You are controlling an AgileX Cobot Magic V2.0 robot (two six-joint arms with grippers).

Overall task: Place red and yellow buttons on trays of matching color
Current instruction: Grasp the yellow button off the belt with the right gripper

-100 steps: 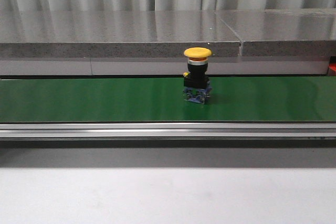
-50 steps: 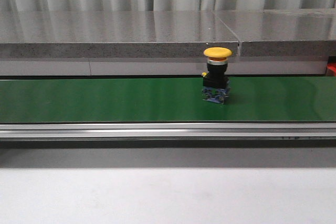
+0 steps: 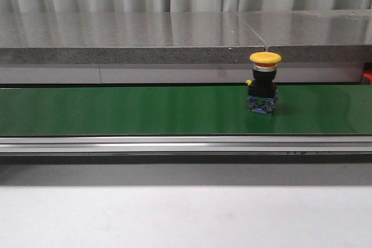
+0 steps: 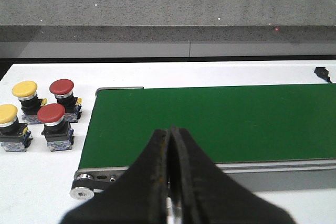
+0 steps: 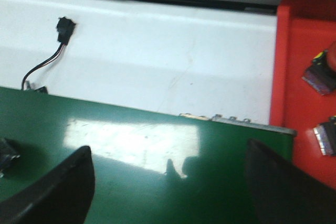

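Yellow button [image 3: 265, 83] is sitting upright, just off to one side of the wide-open right gripper [image 5: 168, 182], the nearer arm.

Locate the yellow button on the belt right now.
In the front view the yellow button stands upright on the green conveyor belt, right of centre and about midway between its near and far edges, in front of the grey stone ledge.

red tray [image 5: 304, 66] cropped, buttons [image 5: 321, 74] on it cut off
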